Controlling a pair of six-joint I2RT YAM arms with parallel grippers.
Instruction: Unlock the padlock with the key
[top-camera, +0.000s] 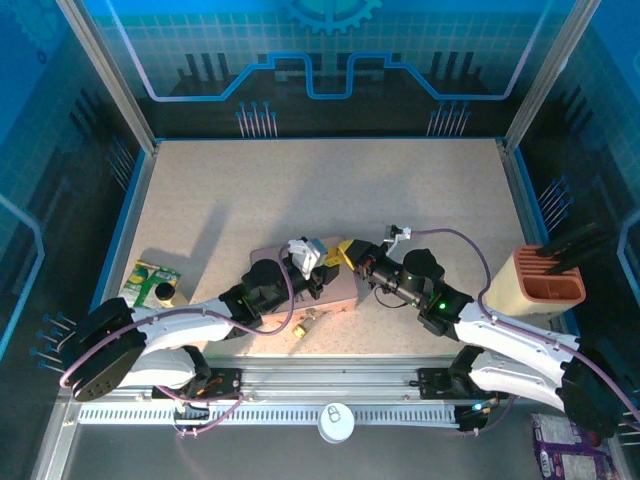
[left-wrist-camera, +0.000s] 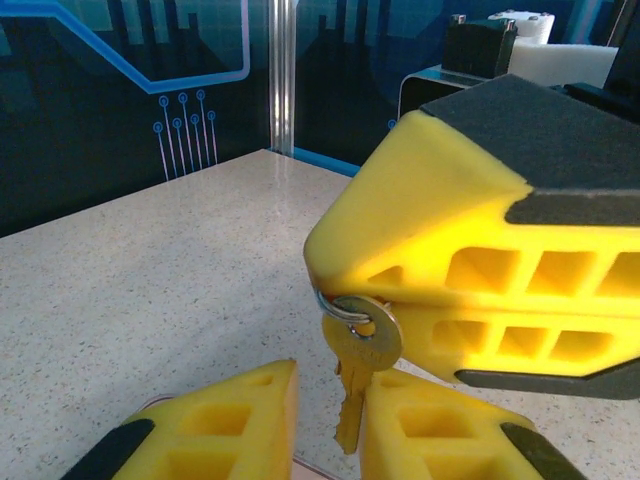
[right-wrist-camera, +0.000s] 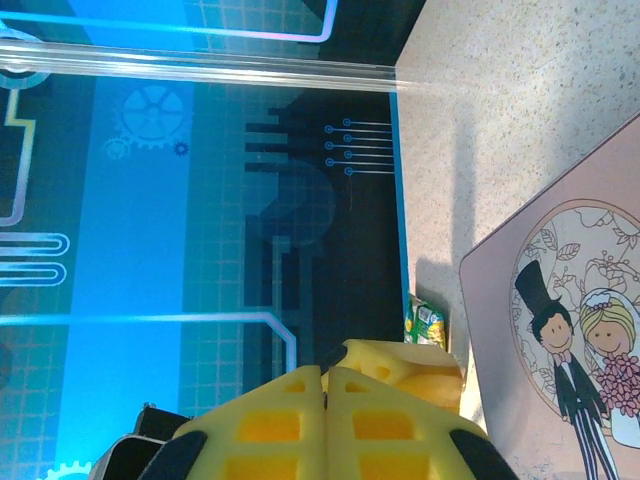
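Note:
My right gripper is shut on the ring of the key, and its pressed-together fingers loom large in the left wrist view. The key hangs blade down, above the pink tin. My left gripper is open just below it, and the blade tip dips into the gap beside its right finger. In the right wrist view my right gripper shows no gap, with a left finger behind it. The small brass padlock lies on the table in front of the tin.
The pink tin with cartoon figures lies under both grippers. A beige holder stands at the right edge, a green packet at the left. A white disc with a lock symbol sits on the front rail.

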